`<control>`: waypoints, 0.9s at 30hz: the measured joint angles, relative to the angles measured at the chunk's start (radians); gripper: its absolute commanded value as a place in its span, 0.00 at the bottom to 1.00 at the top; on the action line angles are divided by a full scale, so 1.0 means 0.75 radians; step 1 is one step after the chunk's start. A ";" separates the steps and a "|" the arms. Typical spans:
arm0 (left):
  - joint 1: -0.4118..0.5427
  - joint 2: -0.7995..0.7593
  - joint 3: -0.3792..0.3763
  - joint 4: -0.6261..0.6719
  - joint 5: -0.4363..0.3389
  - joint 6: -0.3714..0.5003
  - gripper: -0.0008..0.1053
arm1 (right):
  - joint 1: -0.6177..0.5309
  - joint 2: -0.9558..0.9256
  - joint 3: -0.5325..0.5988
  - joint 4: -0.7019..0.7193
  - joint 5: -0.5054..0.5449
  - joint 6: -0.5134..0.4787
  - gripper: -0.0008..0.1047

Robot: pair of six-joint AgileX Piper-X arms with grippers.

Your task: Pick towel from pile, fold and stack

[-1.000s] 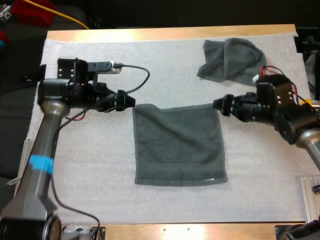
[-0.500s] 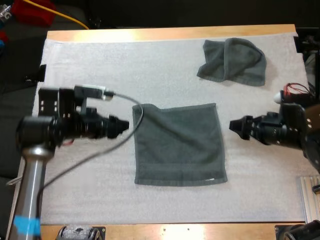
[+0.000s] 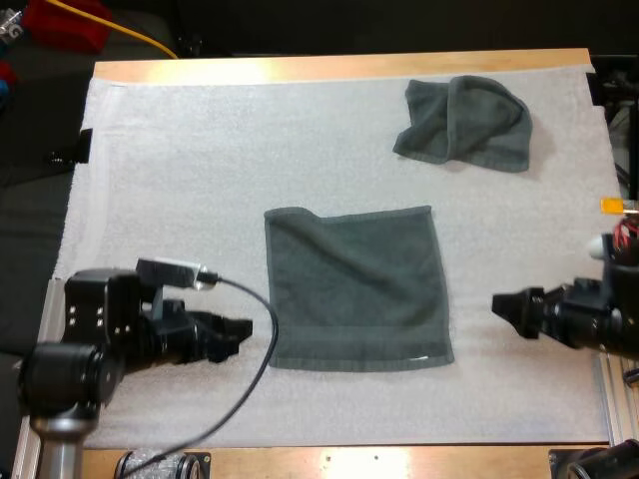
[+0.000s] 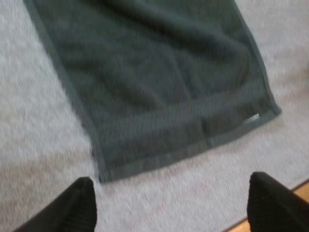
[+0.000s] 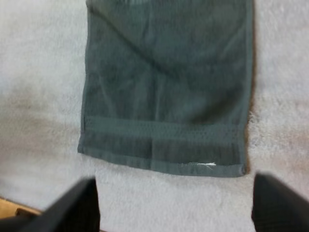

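A dark grey-green towel point(image 3: 355, 287) lies spread flat in the middle of the white mat point(image 3: 200, 150). My left gripper point(image 3: 238, 336) hovers high beside the towel's near left corner, open, with nothing between its fingers point(image 4: 79, 205). The same towel point(image 4: 154, 82) lies just ahead of it, its corner well below the fingers. My right gripper point(image 3: 502, 307) hovers off the towel's right edge near the front, also open and empty. Ahead of its fingers point(image 5: 275, 203) lies the towel point(image 5: 169, 87), with a small white tag at its hem. A crumpled towel point(image 3: 464, 120) rests at the mat's far right.
The wooden table edge point(image 3: 339, 66) runs along the far side and another strip along the front. A metal rail point(image 3: 619, 389) stands at the front right of the mat. Bare mat stretches left of the flat towel.
Both grippers have let go of the towel's far corners and drawn back toward the front of the table. The towel now lies flat with nothing holding it.
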 measured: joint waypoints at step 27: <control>0.000 -0.171 0.000 0.140 -0.014 -0.001 0.60 | 0.000 -0.264 0.465 -0.125 0.062 0.045 0.62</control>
